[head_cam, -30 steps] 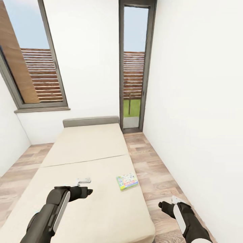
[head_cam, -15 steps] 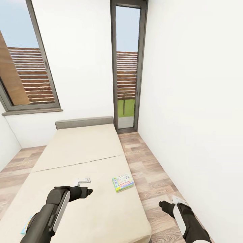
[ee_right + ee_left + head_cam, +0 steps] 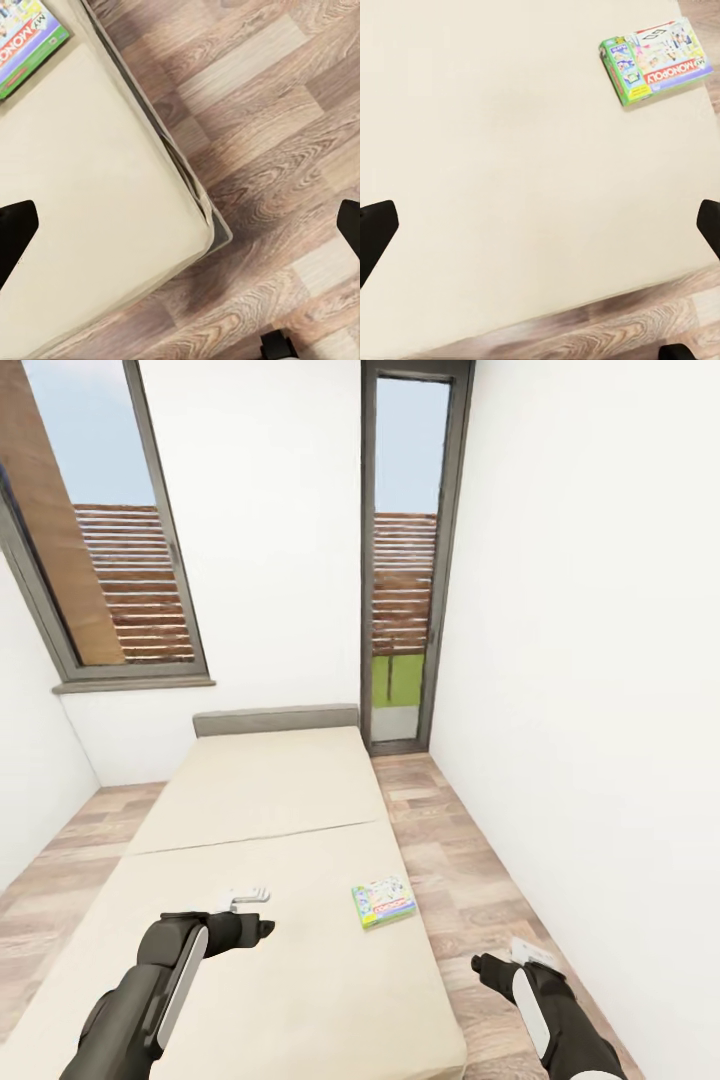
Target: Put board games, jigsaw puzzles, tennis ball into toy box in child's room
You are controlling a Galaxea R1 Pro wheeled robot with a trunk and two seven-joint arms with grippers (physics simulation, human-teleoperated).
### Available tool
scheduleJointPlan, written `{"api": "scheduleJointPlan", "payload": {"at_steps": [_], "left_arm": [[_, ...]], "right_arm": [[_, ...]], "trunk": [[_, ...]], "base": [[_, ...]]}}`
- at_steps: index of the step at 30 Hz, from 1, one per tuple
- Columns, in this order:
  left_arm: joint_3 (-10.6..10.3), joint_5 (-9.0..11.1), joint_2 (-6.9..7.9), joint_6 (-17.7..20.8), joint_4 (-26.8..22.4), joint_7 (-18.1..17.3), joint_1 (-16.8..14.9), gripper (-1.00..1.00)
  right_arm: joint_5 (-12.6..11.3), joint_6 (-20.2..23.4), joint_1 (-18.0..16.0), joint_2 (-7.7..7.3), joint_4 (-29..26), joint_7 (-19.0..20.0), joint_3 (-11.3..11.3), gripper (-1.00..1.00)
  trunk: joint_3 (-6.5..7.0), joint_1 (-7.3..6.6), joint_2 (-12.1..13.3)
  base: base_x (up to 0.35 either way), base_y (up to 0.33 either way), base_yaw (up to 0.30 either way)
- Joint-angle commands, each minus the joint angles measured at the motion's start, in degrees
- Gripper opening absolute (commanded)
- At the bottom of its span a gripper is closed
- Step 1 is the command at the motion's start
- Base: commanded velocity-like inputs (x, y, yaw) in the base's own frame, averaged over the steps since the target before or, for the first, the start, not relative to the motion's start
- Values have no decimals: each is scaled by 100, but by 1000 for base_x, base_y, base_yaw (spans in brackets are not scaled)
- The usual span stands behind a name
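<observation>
A: In the head view, where is the Monopoly board game (image 3: 384,902) lying?

B: It is lying flat on the bed (image 3: 270,810), close to the mattress's right edge. The left tool (image 3: 248,926) is hovering over the mattress, to the left of the box and a little nearer the robot. The right tool (image 3: 498,966) is hanging over the wood floor (image 3: 470,880), off the bed's right side.

A: Which arm is standing nearer?

B: I am judging them about equally near, one on each side. The box's long axis is running roughly across the bed, slightly tilted.

A: And the left wrist view?

B: The box (image 3: 655,59) is lying ahead on the bare mattress, well apart from the dark fingertips (image 3: 375,229), which are standing spread wide and holding nothing.

A: The right wrist view?

B: Only a corner of the box (image 3: 26,41) is peeking in, beyond the bed's corner. This tool's fingertips (image 3: 15,232) are also gaping apart, empty, over the floor.
</observation>
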Motion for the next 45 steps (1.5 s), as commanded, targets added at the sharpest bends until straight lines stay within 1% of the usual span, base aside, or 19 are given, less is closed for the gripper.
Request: {"api": "scheduleJointPlan", "payload": {"at_steps": [1,10,17,28,45], "left_arm": [[5,-4,0,26,-3,-22,-6,100],[6,-4,0,22,-3,-19,-6,100],[0,-4,-5,18,-3,-11,-6,100],[-1,-12,-9,3,0,-12,-6,100],[-1,-21,-8,0,5,-1,-6,100]], "right_arm": [[-51,24,-4,4,-12,-35,-12,100],[-47,22,-4,1,-12,-35,-11,100],[-58,22,-1,1,-12,-32,-10,100],[-51,6,2,0,-14,-27,-10,100],[-70,-3,3,0,-13,-27,-10,100]], "trunk": [[-14,4,-14],[-14,4,-14],[-15,4,-14],[-15,4,-14],[-15,4,-14]], "base": [[0,0,271],[12,0,278],[130,0,228],[85,0,39],[165,-25,2]]}}
